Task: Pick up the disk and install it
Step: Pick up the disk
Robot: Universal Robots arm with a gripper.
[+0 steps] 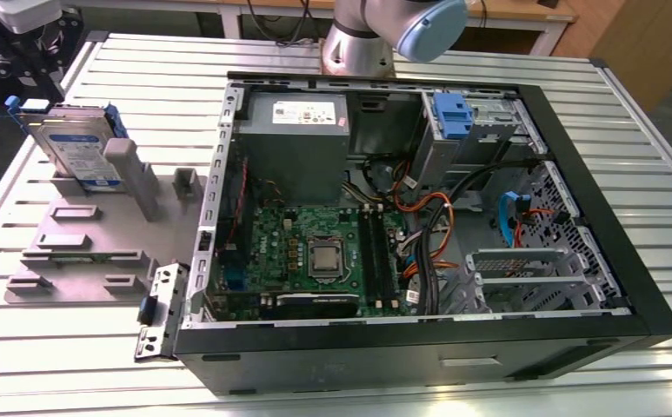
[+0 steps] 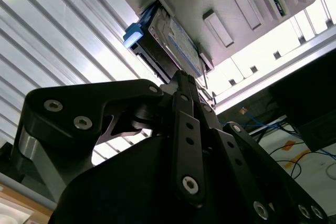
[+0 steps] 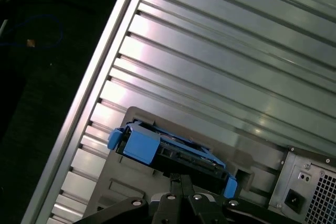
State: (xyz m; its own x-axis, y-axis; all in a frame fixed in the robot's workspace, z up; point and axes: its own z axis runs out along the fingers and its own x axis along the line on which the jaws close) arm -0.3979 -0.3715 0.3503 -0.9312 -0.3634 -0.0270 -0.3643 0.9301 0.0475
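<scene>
The disk is a silver-grey drive with a white-and-blue label and blue side rails. It stands on edge in a slot of the grey holder plate at the exterior view's left, outside the computer case. My gripper hangs just above and behind the disk's top end. Both wrist views look down the black fingers at the disk. The gripper has its fingertips pressed together and holds nothing, a short way off the drive's blue-capped edge.
The open case lies on the slatted metal table, showing the motherboard, the grey power-supply box and a blue-fronted drive bay. A loose metal bracket lies by the case's left wall. The table edge runs close along the holder's left side.
</scene>
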